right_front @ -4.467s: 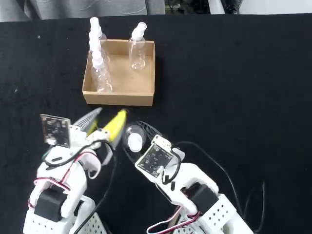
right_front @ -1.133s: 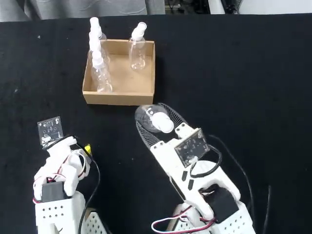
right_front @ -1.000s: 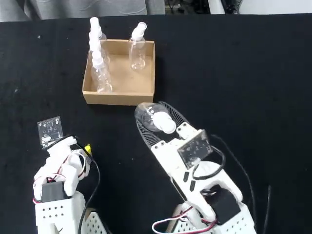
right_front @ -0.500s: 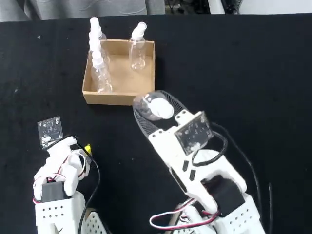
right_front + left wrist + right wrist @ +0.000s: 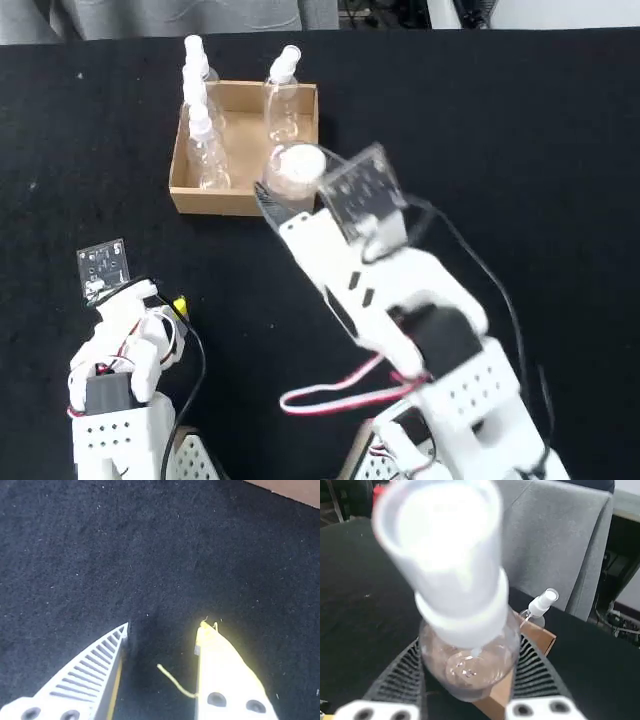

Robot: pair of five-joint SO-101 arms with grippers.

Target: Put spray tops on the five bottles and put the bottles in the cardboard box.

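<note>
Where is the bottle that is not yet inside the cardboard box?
In the high view, the bottle is held in the right gripper at the cardboard box, by its near right corner.

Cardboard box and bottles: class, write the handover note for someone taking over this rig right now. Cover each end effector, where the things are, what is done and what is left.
Left end effector: open, empty, low over the black table.
Right end effector: shut on the fifth bottle, spray top on, held above the front edge of the cardboard box.
Done: four bottles with spray tops stand in the box, three along one side and one at the back.
Left: likely lower the fifth bottle into the free front space and release it.
</note>
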